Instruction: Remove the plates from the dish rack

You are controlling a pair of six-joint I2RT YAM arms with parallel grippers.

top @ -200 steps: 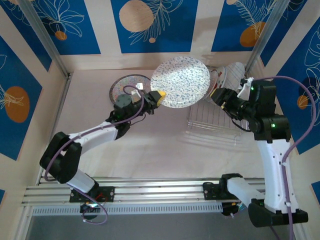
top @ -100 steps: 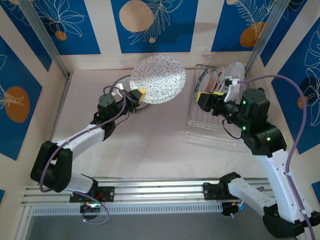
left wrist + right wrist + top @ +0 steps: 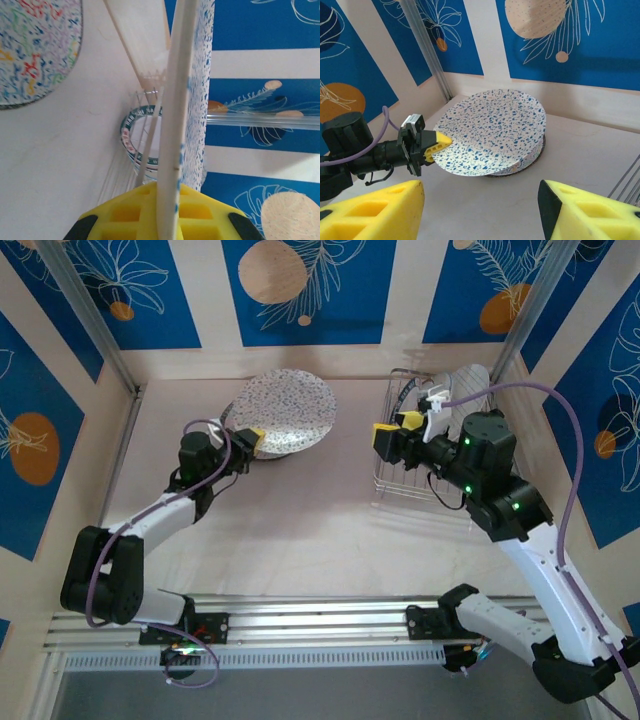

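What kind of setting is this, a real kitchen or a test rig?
Probably a staged robot test cell, not a kitchen: printed blue panels wall in a plain table, two arms mount on an aluminium rail; a dish rack and plates are the props.

Lower plate (image 3: pixel 534 156) mostly hidden under the speckled plate (image 3: pixel 492 130) from above, but in the left wrist view I get a large part of it, multicoloured with a dark rim. Dish rack (image 3: pixel 626 184) cut off at the right wrist view's edge, few wires. Rack plates (image 3: pixel 465 382) partly behind my right arm (image 3: pixel 490 455); maybe two, can't count.
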